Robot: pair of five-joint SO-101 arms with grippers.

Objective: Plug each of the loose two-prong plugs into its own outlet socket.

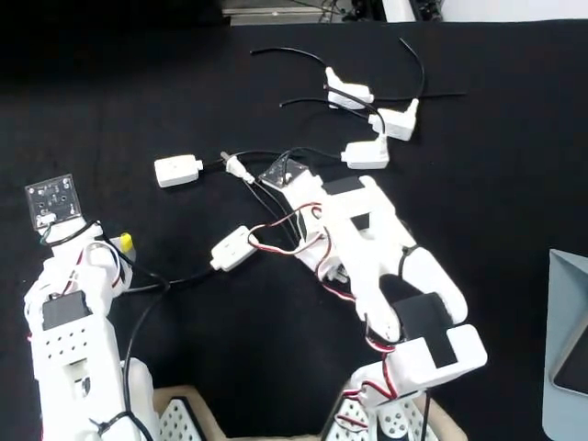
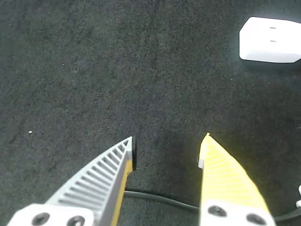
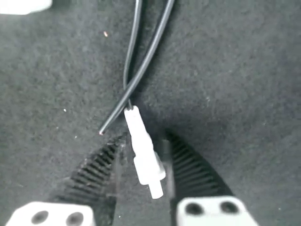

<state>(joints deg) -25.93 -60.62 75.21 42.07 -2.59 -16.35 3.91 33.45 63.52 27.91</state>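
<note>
At mid-desk (image 1: pixel 138 92), straddling the loose plug (image 3: pixel 143 160) with the right tool (image 3: pixel 146 139) partly open, not clearly clamped. Holding the left tool (image 2: pixel 168 138) partly open and empty above bare desk, near an outlet socket (image 2: pixel 270 41). Judged barely begun: not yet inserted, lying apart from that socket.

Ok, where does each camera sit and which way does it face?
High view: fixed above, looking down over the table; left arm and right arm show.
Left wrist view: on the left arm, facing the table; left gripper open, a white socket ahead.
Right wrist view: facing down at the plug by the right gripper.
Not shared: in high view the right arm hides that plug.
</note>
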